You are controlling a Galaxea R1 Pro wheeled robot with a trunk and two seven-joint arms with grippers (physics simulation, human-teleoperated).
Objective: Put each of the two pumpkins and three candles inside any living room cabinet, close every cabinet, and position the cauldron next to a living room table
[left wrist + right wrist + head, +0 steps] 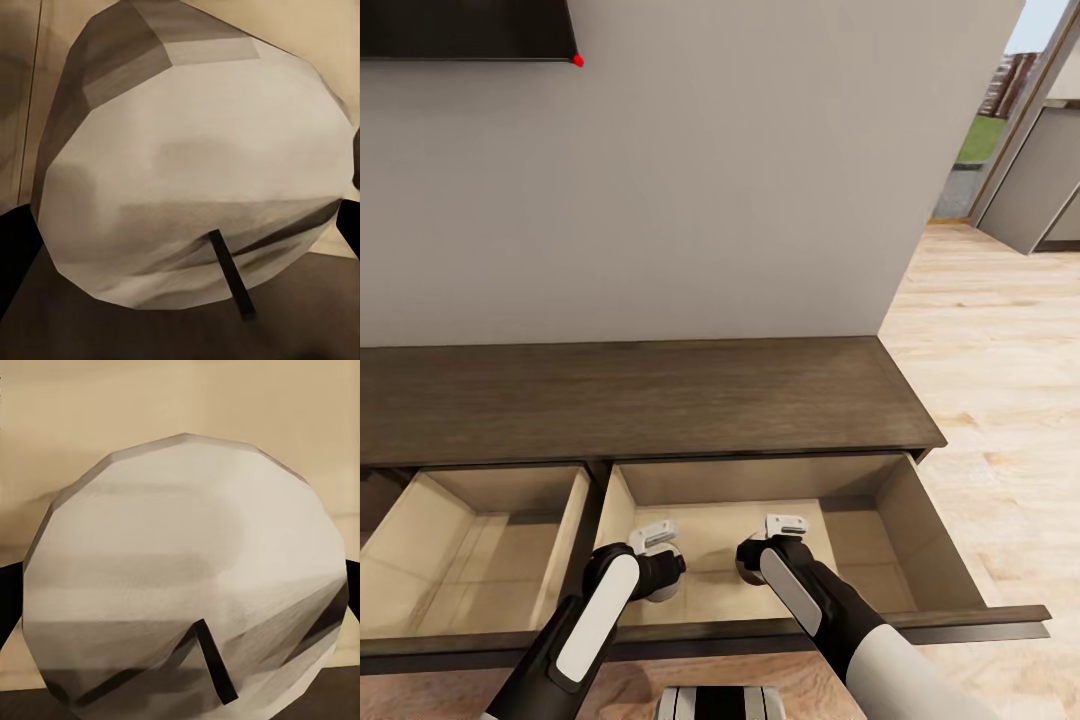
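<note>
Both claws (each clamping a candle (195, 180)) hang inside the open drawer (940, 540).

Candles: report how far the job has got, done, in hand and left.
Done: two drawers of the cabinet stand open. In hand: each gripper holds a candle over the right-hand drawer, the left gripper on one candle, the right gripper on another candle. Left: release both, close the drawers. The third candle, pumpkins and cauldron can't be judged here.
</note>
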